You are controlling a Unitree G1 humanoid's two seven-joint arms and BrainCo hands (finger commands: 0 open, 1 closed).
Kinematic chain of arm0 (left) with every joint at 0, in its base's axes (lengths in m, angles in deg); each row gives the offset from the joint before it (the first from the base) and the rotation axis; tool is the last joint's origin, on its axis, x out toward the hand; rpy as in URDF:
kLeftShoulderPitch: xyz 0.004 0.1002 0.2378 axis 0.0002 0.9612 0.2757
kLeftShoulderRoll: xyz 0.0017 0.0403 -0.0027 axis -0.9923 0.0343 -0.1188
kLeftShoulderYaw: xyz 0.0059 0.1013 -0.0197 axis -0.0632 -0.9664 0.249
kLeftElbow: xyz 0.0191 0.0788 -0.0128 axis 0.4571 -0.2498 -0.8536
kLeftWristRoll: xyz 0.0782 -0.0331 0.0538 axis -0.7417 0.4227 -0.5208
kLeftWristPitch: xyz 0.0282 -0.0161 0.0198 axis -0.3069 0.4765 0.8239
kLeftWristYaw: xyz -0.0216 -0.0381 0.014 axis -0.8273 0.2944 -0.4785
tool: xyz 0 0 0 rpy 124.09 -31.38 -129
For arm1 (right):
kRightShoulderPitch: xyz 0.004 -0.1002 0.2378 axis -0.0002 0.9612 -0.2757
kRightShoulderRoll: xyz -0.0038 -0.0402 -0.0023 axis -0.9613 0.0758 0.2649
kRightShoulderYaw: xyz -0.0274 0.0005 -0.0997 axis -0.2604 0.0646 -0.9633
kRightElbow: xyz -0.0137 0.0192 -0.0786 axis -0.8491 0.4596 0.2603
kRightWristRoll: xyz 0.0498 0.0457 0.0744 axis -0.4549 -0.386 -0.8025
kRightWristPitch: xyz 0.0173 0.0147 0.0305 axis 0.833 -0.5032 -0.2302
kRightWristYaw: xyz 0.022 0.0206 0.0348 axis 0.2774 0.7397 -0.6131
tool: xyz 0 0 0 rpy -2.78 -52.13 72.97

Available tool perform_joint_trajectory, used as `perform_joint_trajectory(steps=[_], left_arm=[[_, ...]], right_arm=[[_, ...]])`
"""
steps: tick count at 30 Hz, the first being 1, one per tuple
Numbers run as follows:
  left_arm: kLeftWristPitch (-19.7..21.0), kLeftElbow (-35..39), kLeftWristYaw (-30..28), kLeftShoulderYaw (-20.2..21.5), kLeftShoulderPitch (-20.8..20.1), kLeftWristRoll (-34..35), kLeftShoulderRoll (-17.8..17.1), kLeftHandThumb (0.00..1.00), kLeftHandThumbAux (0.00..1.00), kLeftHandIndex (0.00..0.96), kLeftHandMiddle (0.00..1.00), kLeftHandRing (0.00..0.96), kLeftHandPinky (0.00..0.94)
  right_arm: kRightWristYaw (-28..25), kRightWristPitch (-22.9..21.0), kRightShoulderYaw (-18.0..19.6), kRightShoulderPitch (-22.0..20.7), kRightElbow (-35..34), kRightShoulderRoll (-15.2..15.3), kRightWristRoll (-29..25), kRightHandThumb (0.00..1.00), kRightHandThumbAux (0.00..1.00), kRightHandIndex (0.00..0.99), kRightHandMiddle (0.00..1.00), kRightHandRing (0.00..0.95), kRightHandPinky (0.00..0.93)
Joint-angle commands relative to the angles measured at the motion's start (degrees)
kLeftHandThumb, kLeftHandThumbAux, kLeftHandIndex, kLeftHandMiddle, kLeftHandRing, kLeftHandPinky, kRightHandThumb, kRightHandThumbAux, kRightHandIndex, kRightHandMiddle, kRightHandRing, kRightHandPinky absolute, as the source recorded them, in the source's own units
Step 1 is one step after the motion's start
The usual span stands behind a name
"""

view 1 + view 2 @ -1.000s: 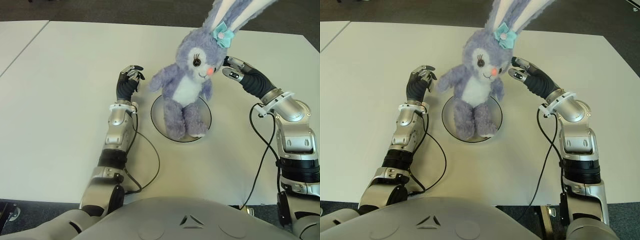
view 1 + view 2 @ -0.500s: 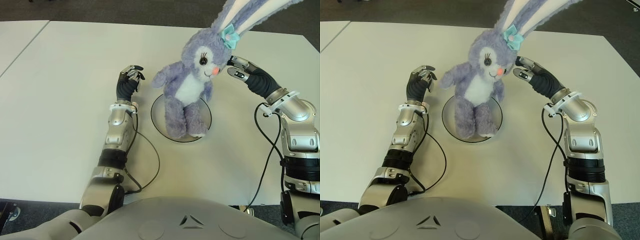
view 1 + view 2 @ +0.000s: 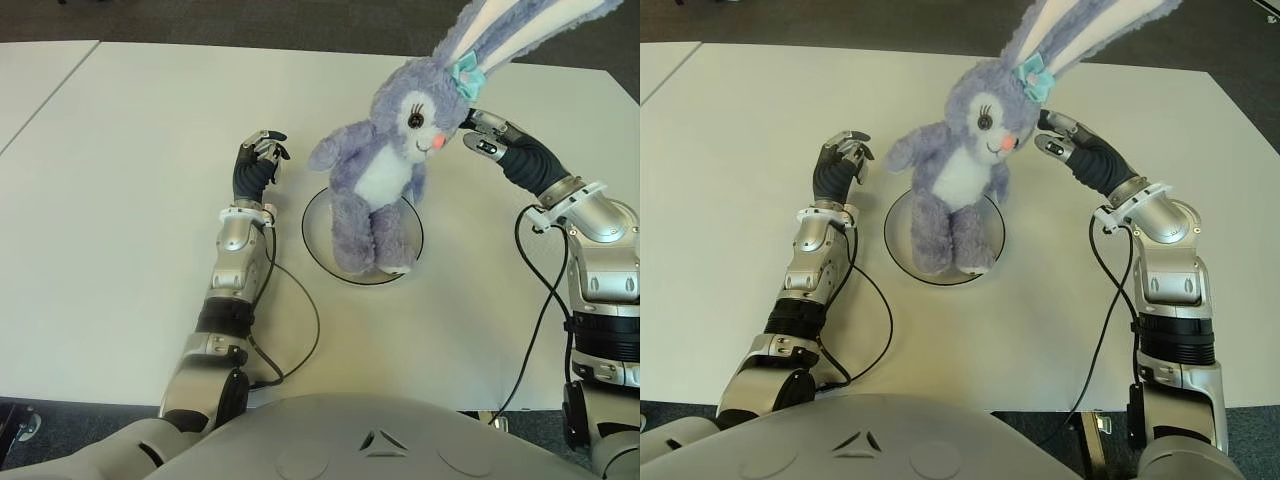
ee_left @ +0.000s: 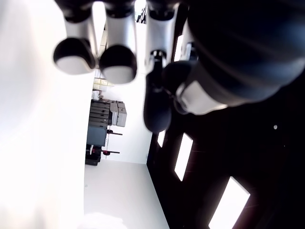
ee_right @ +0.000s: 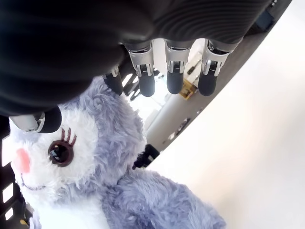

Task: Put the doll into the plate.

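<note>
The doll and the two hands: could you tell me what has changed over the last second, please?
The doll has tipped toward the robot's right, its head and ears swinging that way while its feet stay on the plate. The right hand has drawn back to the right with it, fingers open beside the doll's head, holding nothing. The left hand, curled left of the plate, has not moved.

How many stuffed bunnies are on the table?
1: a purple plush bunny standing upright with its feet in the round plate, between the left hand and the right hand, which is by its head.
</note>
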Motion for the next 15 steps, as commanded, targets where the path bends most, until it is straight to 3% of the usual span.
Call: perform_joint_trajectory(steps=[1,7,10,15], left_arm=[[0.2,-4.0,0.2,0.0,5.7,-0.1,1.7,0.709,0.705,0.442,0.887,0.891,0.879],[0.3,-4.2,0.0,0.2,5.5,0.1,1.7,0.710,0.705,0.442,0.887,0.892,0.876],[0.3,-4.4,-0.3,0.3,5.3,0.5,1.7,0.709,0.705,0.442,0.887,0.892,0.873],[0.2,-4.6,-0.5,0.5,5.0,0.7,1.6,0.709,0.706,0.442,0.886,0.890,0.868]], right_arm=[[1.8,-3.2,0.9,1.4,-1.1,-0.5,0.0,0.556,0.227,0.000,0.000,0.000,0.027],[8.2,-12.5,3.0,2.0,-5.4,-4.7,-1.1,0.590,0.288,0.000,0.000,0.000,0.142],[11.7,-16.6,4.1,2.0,-7.0,-7.4,-1.7,0.605,0.365,0.000,0.002,0.027,0.191],[16.2,-19.4,5.8,0.5,-5.5,-11.1,-3.2,0.628,0.493,0.002,0.046,0.091,0.229]])
